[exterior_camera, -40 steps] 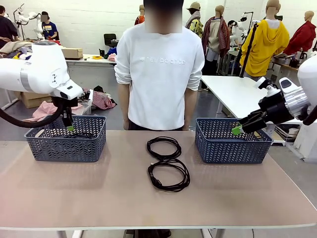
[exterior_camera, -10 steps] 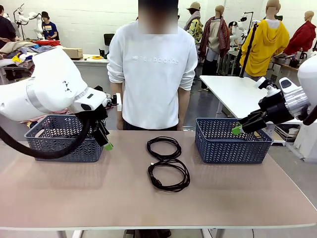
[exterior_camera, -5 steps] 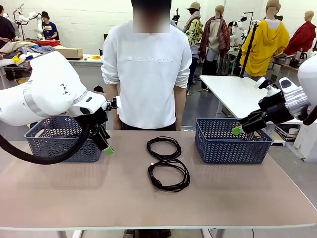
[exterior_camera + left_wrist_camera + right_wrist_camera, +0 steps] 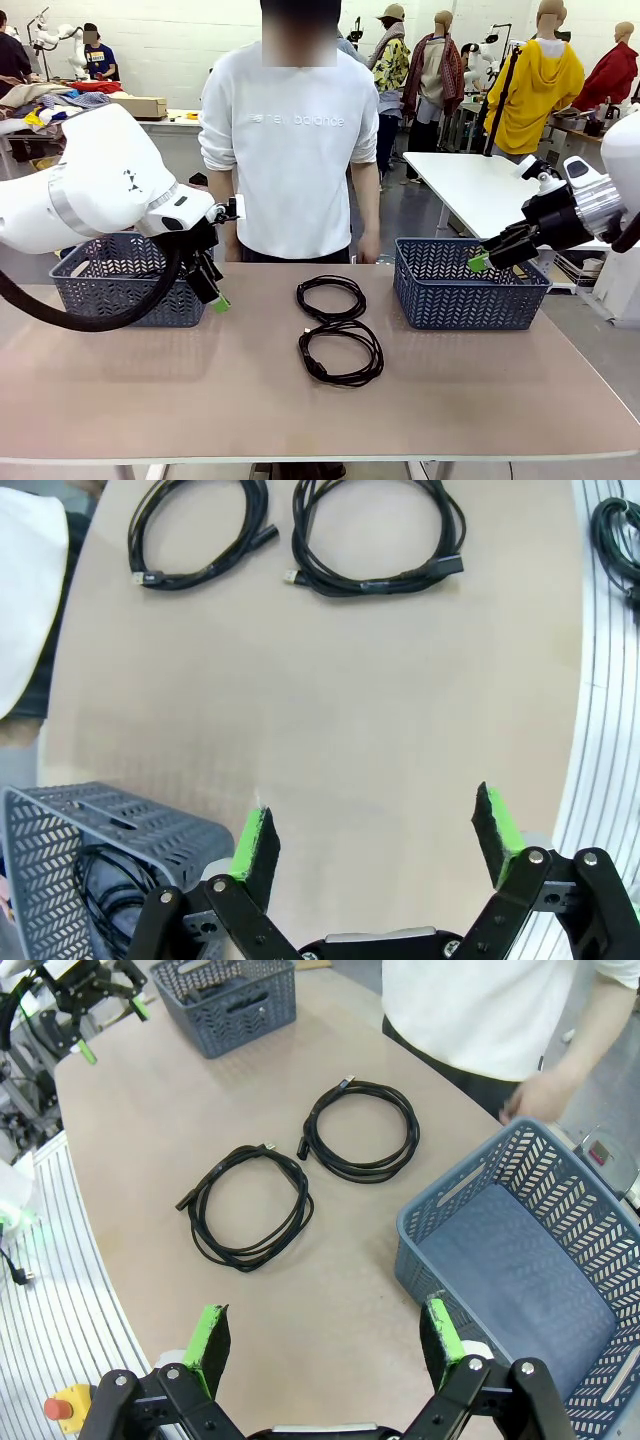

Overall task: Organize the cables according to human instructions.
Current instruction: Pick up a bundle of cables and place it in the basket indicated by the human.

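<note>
Two black coiled cables lie mid-table, a far one [image 4: 331,279] and a near one [image 4: 345,379]. My left gripper [image 4: 213,293] hangs open just right of the left grey basket [image 4: 120,300], well left of the coils. In the left wrist view its green pads [image 4: 255,845] stand wide over bare table, both cables [image 4: 175,580] [image 4: 370,583] lie ahead, and another cable [image 4: 100,875] sits in the basket [image 4: 60,820]. My right gripper [image 4: 483,258] is open above the right basket [image 4: 468,295]. The human [image 4: 290,150] stands at the far edge.
The right basket [image 4: 460,1220] looks bare inside in the right wrist view, with the two coils [image 4: 300,1195] [image 4: 360,1173] to its left. The person's hand [image 4: 530,1095] hangs near its far corner. Bare tabletop surrounds the coils and runs to the front edge.
My left gripper has come out from over the left basket and now hangs at its right side. The person has shifted a little to the left. The right arm has not moved.
</note>
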Available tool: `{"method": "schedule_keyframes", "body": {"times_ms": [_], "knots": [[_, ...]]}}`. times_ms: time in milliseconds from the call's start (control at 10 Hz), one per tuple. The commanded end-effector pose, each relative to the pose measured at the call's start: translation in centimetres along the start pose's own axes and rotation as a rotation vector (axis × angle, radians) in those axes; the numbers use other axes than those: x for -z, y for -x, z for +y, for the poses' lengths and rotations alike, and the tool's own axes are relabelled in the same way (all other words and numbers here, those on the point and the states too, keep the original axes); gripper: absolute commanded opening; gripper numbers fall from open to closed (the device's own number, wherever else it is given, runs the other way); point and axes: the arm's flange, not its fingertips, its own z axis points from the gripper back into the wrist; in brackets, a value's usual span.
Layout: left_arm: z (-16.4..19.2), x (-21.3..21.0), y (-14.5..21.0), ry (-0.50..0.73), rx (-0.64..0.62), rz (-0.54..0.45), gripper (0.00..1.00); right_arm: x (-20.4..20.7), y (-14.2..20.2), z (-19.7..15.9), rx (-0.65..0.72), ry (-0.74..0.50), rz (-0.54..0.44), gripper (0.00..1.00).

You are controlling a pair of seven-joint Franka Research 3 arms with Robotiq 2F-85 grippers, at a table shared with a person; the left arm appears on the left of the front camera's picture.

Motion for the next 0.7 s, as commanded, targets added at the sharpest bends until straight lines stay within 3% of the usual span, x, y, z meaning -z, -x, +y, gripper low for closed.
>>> {"method": "schedule_keyframes", "body": {"times_ms": [0,600], "knots": [[-0.01,-0.07,-0.06,-0.006,0.003,0.002,1.0,0.15,-0.09,-0.31,-0.018,-0.013,-0.033,1.0],[-0.01,-0.07,-0.06,-0.006,0.003,0.002,1.0,0.15,-0.09,-0.31,-0.018,-0.013,-0.033,1.0]]}}
